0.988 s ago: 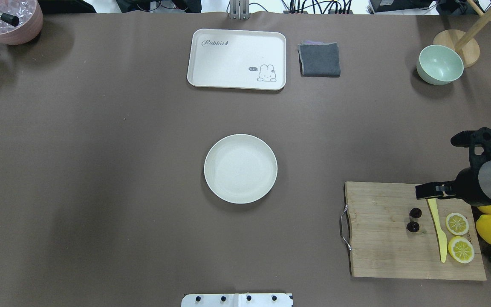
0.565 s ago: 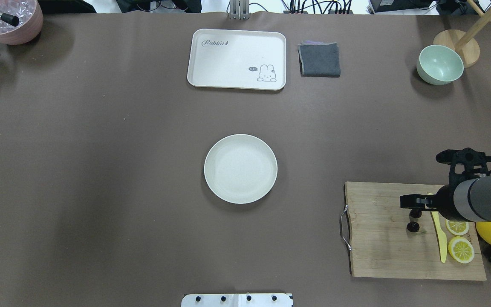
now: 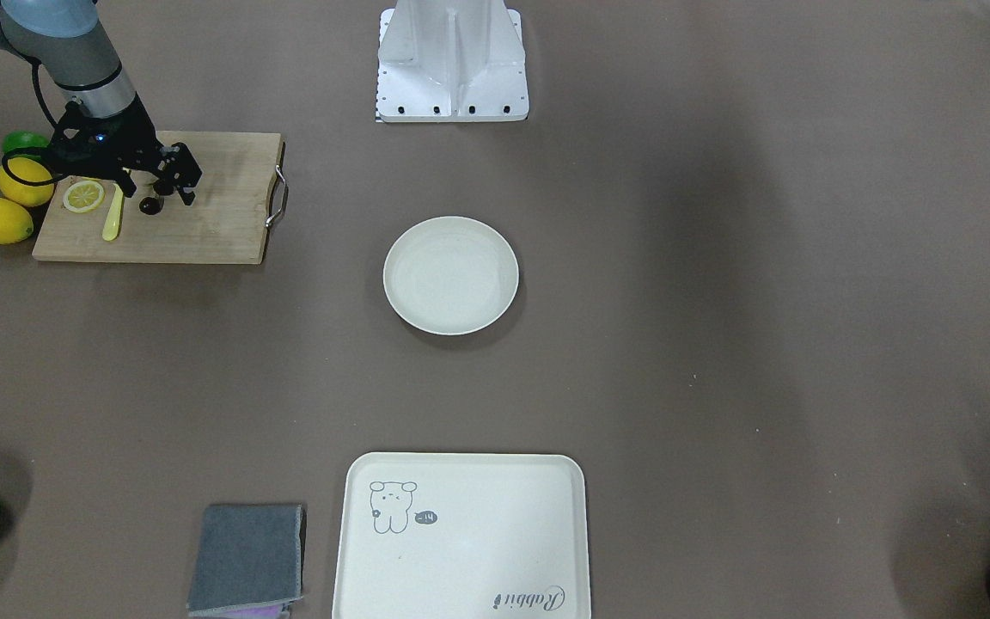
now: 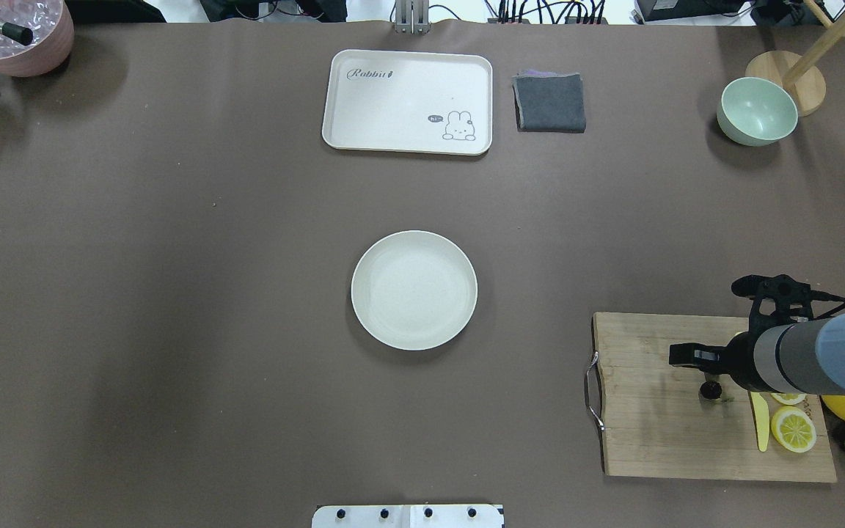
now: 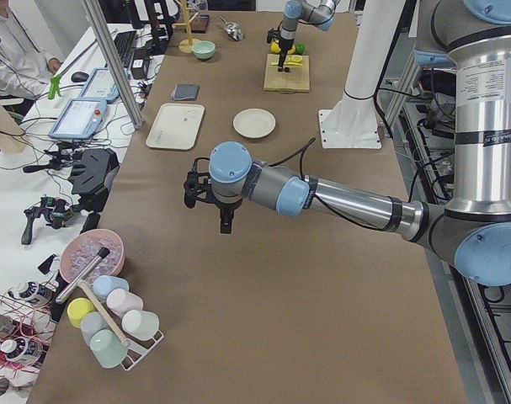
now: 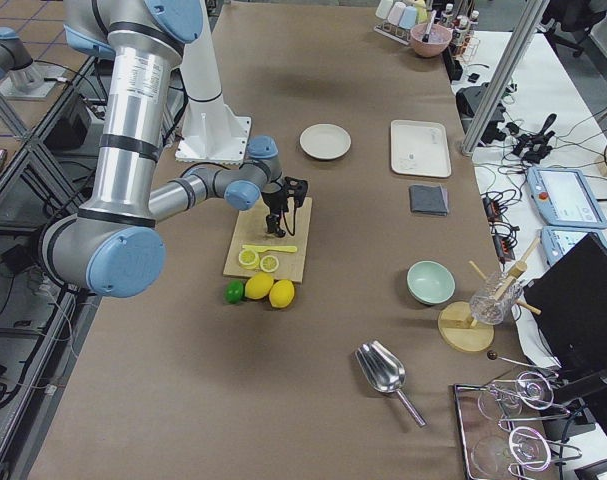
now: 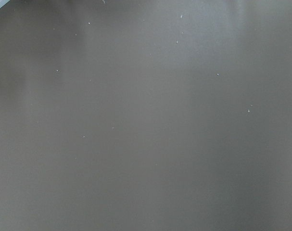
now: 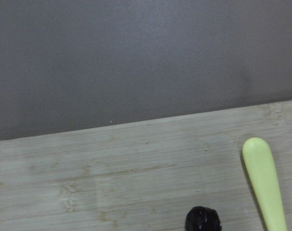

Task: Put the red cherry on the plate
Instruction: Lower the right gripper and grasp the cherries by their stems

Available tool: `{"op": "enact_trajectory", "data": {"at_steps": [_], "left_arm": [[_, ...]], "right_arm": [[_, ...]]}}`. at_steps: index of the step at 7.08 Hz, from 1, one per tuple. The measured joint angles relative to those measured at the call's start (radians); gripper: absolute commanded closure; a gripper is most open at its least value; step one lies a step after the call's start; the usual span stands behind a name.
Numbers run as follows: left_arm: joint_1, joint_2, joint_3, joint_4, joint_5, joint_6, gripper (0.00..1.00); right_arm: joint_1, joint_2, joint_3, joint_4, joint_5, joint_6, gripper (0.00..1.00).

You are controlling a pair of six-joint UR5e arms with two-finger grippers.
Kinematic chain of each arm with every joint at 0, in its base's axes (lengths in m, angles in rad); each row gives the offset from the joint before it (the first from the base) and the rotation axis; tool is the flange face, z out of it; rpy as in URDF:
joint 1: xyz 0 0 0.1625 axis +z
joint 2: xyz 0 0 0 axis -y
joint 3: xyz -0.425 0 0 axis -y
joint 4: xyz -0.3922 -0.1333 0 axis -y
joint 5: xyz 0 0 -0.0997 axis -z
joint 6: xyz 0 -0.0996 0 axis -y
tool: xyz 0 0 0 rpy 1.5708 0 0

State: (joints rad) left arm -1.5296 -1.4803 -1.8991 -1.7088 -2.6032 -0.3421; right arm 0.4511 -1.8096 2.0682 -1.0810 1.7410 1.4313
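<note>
On board [image 8: 88, 163], glossy near-black red cherry [image 8: 203, 220]

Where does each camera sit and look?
Front-facing: across the table, facing the robot; right arm upper left.
Overhead: above the table, looking down; right arm over cutting board.
Exterior left: table's left end; left arm near.
Exterior right: right end; right arm near.
Left wrist: bare table cover; no body.
Right wrist: board, red cherry; no body.
Front-facing and overhead share the plate.

Near-black red cherry [image 4: 711, 391], plain off-white plate [image 4: 414, 290], pale grained wooden board [image 4: 650, 433], yellow lemon slice [image 4: 794, 429], brown table [image 4: 173, 293].
</note>
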Motion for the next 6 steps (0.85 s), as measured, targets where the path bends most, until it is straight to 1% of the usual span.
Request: {"op": "enact_trajectory", "data": {"at_steps": [1,2,3,4,5,6], "left_arm": [[-0.009,0.003,-0.001,0.0,0.0,0.0,0.03],[-0.012,0.005,-0.001,0.0,0.0,0.0,0.03],[-0.014,0.006,-0.001,0.0,0.0,0.0,0.03],[-0.015,0.008,-0.001,0.0,0.0,0.0,0.03],[-0.018,0.009,-0.001,0.0,0.001,0.0,0.03],[-0.021,0.01,-0.001,0.0,0.001,0.0,0.03]], "right_arm": [[-0.005,-0.002,-0.007,0.011,-0.001,0.004,0.33],[-0.007,-0.004,-0.011,0.016,-0.002,0.005,0.48],[-0.008,-0.005,-0.015,0.019,-0.002,0.003,0.6],[-0.009,-0.007,-0.019,0.023,-0.002,0.001,0.84],[-0.01,-0.007,-0.022,0.03,-0.003,0.0,1.0],[-0.012,-0.01,-0.024,0.038,-0.005,-0.002,1.0]]}}
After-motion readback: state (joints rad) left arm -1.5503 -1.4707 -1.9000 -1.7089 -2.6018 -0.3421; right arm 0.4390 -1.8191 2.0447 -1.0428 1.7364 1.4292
